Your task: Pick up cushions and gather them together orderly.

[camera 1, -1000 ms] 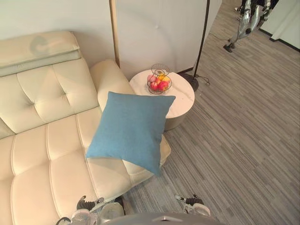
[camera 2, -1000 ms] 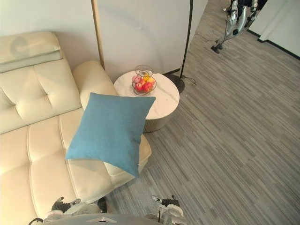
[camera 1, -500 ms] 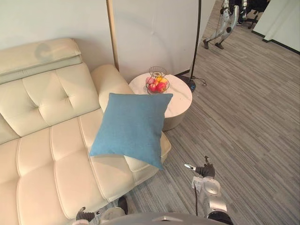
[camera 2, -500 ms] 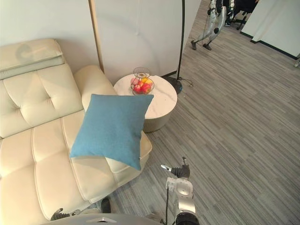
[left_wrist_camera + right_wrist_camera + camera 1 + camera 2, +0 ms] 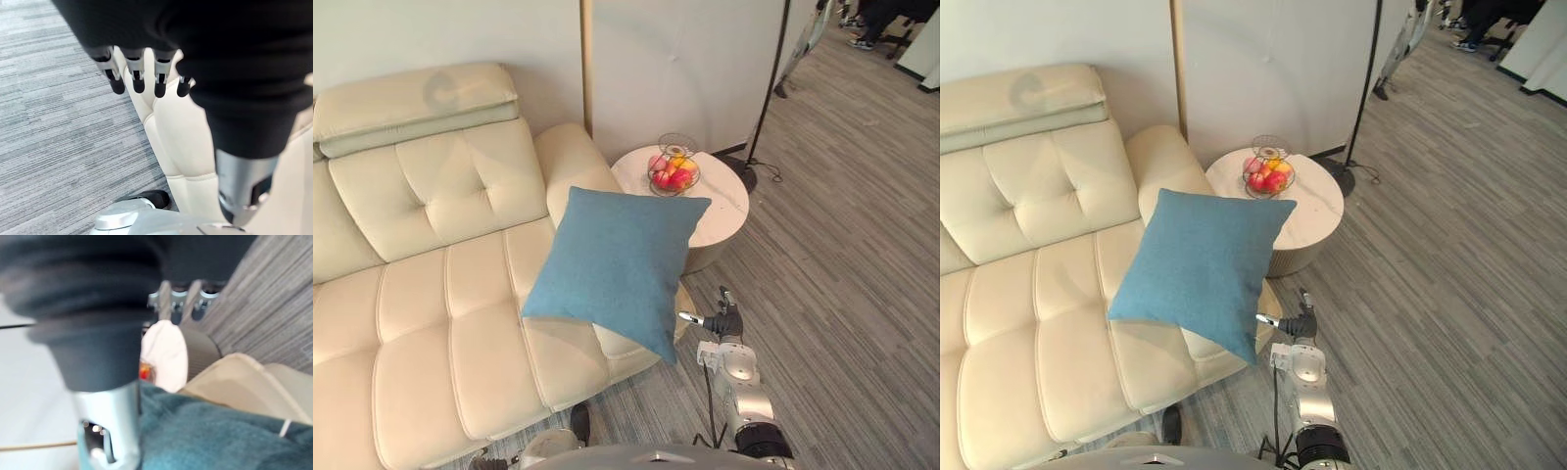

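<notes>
Blue cushion leans on cream sofa

Blue cushion on cream sofa, wire fruit basket on round table

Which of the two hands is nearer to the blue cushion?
The right hand, beside the lower corner of the blue cushion. The left hand hangs low by the sofa.

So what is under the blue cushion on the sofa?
The blue cushion lies on the cream sofa, at its seat end, leaning on the armrest. Its top corner hides part of the round table. Anything beneath is covered.
</notes>
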Motion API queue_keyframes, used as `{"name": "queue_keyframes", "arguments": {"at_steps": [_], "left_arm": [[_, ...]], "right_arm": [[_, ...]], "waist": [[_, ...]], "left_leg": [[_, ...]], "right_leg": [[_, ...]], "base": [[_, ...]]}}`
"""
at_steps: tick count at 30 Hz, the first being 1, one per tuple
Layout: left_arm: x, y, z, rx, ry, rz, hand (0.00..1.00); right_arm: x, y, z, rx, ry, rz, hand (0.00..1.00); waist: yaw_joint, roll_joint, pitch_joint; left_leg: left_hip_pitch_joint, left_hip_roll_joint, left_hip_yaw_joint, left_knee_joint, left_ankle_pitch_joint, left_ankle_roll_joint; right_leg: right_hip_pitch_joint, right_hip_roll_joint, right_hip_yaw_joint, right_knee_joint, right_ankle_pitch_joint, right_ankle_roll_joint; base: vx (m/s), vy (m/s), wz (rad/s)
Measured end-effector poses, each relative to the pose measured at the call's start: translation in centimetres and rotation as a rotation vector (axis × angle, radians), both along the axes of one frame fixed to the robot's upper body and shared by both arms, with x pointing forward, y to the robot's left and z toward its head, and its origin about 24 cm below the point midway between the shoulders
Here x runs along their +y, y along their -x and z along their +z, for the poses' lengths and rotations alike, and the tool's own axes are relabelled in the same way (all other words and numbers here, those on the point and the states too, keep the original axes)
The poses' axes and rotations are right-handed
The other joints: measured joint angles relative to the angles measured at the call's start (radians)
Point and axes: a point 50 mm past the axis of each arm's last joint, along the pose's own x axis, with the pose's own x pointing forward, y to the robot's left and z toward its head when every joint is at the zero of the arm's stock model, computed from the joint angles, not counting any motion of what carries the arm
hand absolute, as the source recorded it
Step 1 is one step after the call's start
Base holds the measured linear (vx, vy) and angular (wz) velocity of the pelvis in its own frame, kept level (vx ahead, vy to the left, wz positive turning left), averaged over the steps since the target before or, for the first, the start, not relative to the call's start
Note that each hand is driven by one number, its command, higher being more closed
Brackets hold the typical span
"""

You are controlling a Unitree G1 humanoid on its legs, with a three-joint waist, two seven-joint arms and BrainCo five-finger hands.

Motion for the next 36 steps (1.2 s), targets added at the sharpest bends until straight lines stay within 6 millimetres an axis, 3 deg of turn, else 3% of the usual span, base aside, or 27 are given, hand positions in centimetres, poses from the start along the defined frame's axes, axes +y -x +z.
{"name": "queue_keyframes", "arguments": {"at_steps": [4,5,10,11,15,21,23,28,32,36], "left_arm": [[0.0,0.0,0.0,-0.001,0.000,0.005,0.00],[-0.1,-0.1,0.0,-0.007,0.002,0.004,0.00],[-0.3,-0.8,0.0,-0.026,0.007,0.005,0.00],[-0.3,-1.7,0.2,-0.054,0.005,0.004,0.00],[-0.3,-4.5,0.7,-0.140,0.001,0.029,0.00],[-0.9,-7.9,1.6,-0.245,0.014,0.012,0.00],[-1.2,-9.2,2.0,-0.288,0.010,-0.001,0.00],[-1.7,-11.5,3.1,-0.374,0.009,-0.025,0.00],[-2.7,-15.0,5.4,-0.535,0.033,-0.062,0.00],[-5.1,-18.6,8.3,-0.716,0.079,-0.092,0.00]], "right_arm": [[1.1,-1.5,1.1,-0.044,0.000,0.059,0.00],[1.6,-3.0,2.4,-0.093,0.006,0.090,0.00],[2.3,-6.6,5.3,-0.180,0.004,0.100,0.00],[1.9,-7.7,6.4,-0.208,0.010,0.078,1.00],[-0.2,-10.0,9.3,-0.274,0.038,-0.009,1.00],[-0.9,-11.6,11.3,-0.310,0.056,-0.034,1.00],[-1.0,-11.8,11.9,-0.328,0.053,-0.042,1.00],[-0.3,-11.9,12.1,-0.347,0.056,-0.016,1.00],[-0.1,-10.9,11.9,-0.380,0.029,-0.013,1.00],[0.7,-9.4,10.8,-0.388,-0.013,-0.006,1.00]], "waist": [[0.022,-0.001,0.014],[0.024,0.004,0.037],[0.051,0.024,0.112],[0.051,0.029,0.146],[0.075,0.044,0.235],[0.075,0.054,0.266],[0.075,0.055,0.269],[0.074,0.053,0.271],[0.072,0.049,0.273],[0.065,0.042,0.277]], "left_leg": [[-0.003,-0.001,-0.016,0.006,0.002,0.004],[-0.021,0.000,-0.030,0.006,0.004,0.006],[-0.100,0.010,-0.040,0.020,0.022,0.019],[-0.156,0.015,-0.056,0.077,0.010,0.024],[-0.274,0.026,-0.070,0.207,-0.037,0.016],[-0.358,0.046,-0.081,0.276,-0.047,0.015],[-0.376,0.056,-0.092,0.274,-0.035,-0.003],[-0.379,0.076,-0.106,0.234,0.009,-0.030],[-0.376,0.083,-0.121,0.196,0.040,-0.030],[-0.351,0.085,-0.120,0.168,0.055,-0.025]], "right_leg": [[0.005,0.005,-0.007,0.000,0.014,0.000],[-0.006,0.008,-0.026,-0.001,0.022,-0.004],[-0.073,0.019,-0.033,0.003,0.065,-0.022],[-0.094,0.018,-0.042,0.009,0.074,-0.030],[-0.159,0.017,-0.059,0.045,0.081,-0.035],[-0.207,0.031,-0.084,0.066,0.029,-0.060],[-0.229,0.039,-0.084,0.073,0.027,-0.058],[-0.253,0.059,-0.086,0.071,0.028,-0.060],[-0.254,0.073,-0.107,0.065,0.031,-0.061],[-0.244,0.075,-0.106,0.067,0.035,-0.056]], "base": [[0.08,-0.014,0.15],[0.02,-0.023,0.17],[-0.01,0.004,0.09],[-0.09,0.047,0.37],[-0.10,0.044,0.11],[-0.12,-0.013,0.00],[-0.14,-0.065,0.04],[-0.04,-0.069,0.01],[0.04,-0.072,0.11],[0.07,-0.050,-0.02]]}}
